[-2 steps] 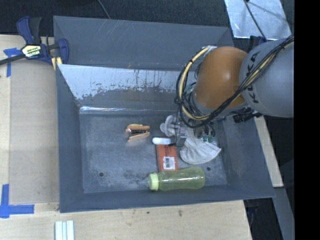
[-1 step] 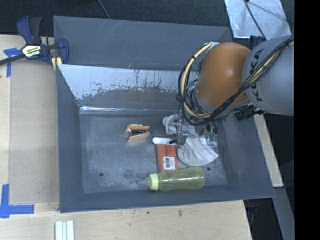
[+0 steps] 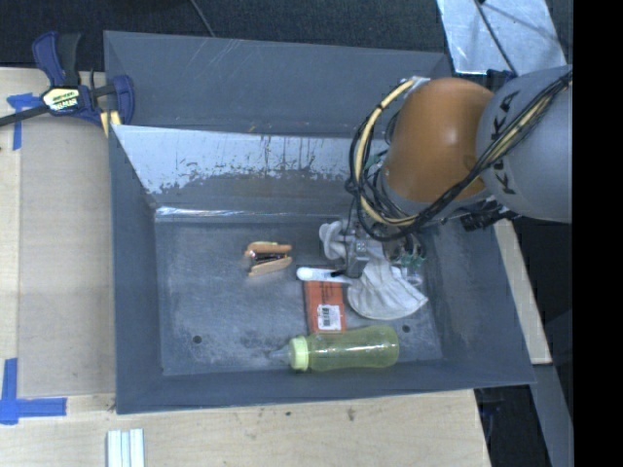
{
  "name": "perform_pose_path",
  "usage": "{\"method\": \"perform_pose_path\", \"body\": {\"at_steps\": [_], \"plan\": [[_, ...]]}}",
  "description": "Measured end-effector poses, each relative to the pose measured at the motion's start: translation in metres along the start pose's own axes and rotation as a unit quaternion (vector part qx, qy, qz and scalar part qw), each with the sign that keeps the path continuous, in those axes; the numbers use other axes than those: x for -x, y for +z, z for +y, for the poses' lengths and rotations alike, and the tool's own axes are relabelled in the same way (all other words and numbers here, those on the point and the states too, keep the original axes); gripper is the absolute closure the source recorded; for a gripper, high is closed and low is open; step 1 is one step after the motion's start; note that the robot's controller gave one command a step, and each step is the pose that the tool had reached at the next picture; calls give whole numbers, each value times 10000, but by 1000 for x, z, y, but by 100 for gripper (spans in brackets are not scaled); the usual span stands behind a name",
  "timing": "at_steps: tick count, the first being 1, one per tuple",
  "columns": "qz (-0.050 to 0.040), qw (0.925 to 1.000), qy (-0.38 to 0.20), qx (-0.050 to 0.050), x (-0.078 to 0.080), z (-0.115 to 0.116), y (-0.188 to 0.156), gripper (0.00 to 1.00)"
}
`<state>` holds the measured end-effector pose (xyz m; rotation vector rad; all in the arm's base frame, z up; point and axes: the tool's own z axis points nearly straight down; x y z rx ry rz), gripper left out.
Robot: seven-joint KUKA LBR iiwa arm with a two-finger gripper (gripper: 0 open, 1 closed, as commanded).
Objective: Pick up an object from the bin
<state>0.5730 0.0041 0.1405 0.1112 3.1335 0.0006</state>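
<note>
Tool: the gripper (image 3: 356,249) is hanging low toward the right side of the bin (image 3: 131,290); you cannot tell whether it is wide or narrow.
Nearest things: a white crumpled cloth (image 3: 389,298) and a white tube (image 3: 316,274) are lying just beside it, with an orange packet (image 3: 326,311) toward the front wall.
Advice: you are likely needing one thing centred before closing, and you should be keeping clear of the green bottle (image 3: 346,348) along the front wall.
</note>
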Motion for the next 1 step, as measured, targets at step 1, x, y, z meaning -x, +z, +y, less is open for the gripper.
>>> {"method": "perform_pose_path", "body": {"at_steps": [1], "plan": [[17, 10000, 1, -2, 0, 0, -7, 100]]}}
